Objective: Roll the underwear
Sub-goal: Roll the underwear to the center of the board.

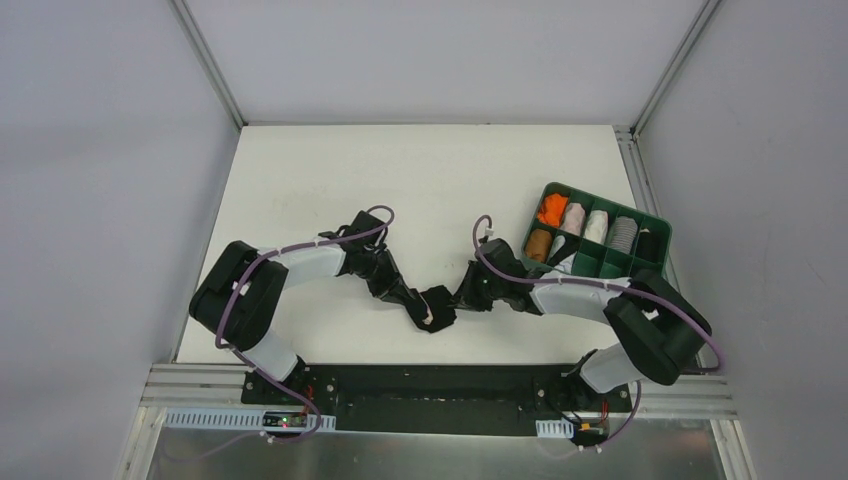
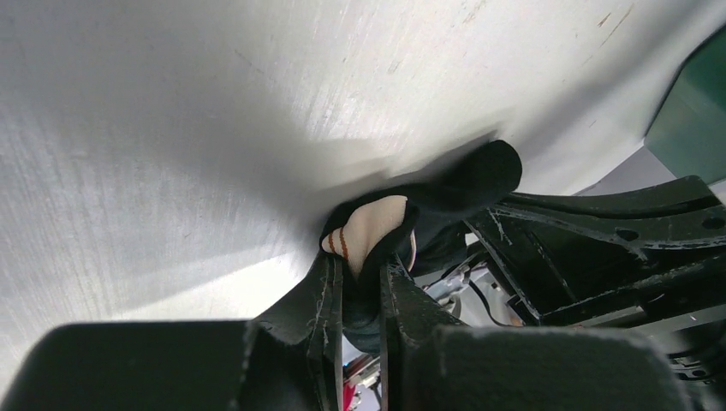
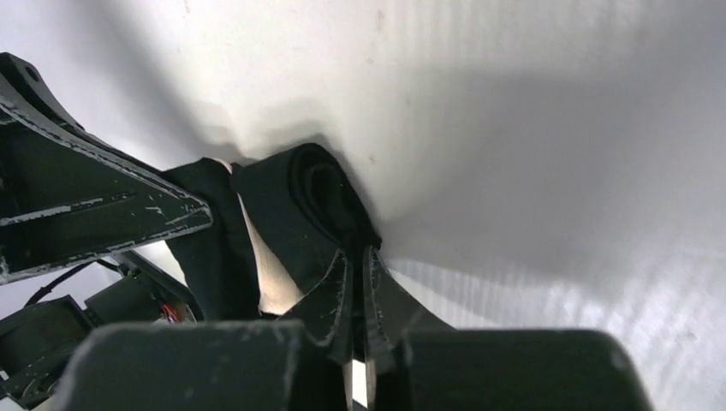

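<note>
The underwear [image 1: 437,305] is a small black bundle with a bit of pale waistband showing, held between the two grippers near the table's front middle. My left gripper [image 1: 418,310] is shut on its left end. In the left wrist view the jaws [image 2: 362,265] pinch black fabric and the beige waistband [image 2: 377,227] with two red stripes. My right gripper [image 1: 462,297] is shut on its right end. In the right wrist view the jaws [image 3: 358,257] pinch the edge of a rolled black fold [image 3: 308,201], with pale waistband [image 3: 265,265] beside it.
A green divided tray [image 1: 655,228] stands at the right of the table, holding orange, white, grey, brown and black rolled garments. The right arm's elbow lies close to the tray's front edge. White table [image 1: 400,180] stretches behind the grippers.
</note>
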`<state>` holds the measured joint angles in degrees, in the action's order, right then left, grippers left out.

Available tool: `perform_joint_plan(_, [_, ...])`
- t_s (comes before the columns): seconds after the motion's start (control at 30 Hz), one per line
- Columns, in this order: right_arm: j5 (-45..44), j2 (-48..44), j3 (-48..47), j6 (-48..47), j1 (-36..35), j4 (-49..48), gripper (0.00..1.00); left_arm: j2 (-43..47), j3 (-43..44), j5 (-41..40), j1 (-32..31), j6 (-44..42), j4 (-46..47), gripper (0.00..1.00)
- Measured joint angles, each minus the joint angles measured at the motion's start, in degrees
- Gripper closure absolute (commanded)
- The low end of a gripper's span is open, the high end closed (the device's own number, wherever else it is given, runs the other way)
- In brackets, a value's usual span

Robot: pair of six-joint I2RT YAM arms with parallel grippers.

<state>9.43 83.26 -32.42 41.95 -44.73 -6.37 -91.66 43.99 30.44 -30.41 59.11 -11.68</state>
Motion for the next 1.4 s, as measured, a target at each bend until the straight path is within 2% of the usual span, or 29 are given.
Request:
perform_joint_plan(0.43, [5.35,7.76,-6.88,-7.5,1.81,0.02,1.0,4.02,-1.81,-1.31,0.02,-1.9,-0.74,1.0])
perform_joint_plan(0.73, [6.99,9.62,-8.74,-11.04,3.52,0.44,1.0,11.65,-5.42,-4.5,0.0,-1.25,2.36,1.0])
perform_joint_plan(1.0, [8.07,11.08,-10.88,-13.07,4.02,2.08,1.0,4.28,-5.22,1.09,0.02,-2.75,6.54,1.0])
perform_joint_plan(1.27, [7.39,11.58,-13.38,-17.0,4.04,5.81,1.0,-0.83,-1.95,4.72,0.02,-3.17,6.29,1.0])
perform_joint_plan(1.3, [7.13,11.47,-13.55,-17.31,4.04,6.27,0.91,-0.87,-1.7,4.66,0.02,-3.17,6.01,1.0])
perform_joint_plan(1.37, [6.21,10.73,-13.66,-17.97,4.04,7.69,0.67,-0.87,-1.27,4.22,0.02,-3.15,5.05,1.0])
perform_joint_plan(1.4, [5.68,10.19,-13.66,-18.38,4.04,8.63,0.63,-0.87,-1.01,3.85,0.0,-3.15,4.57,1.0])
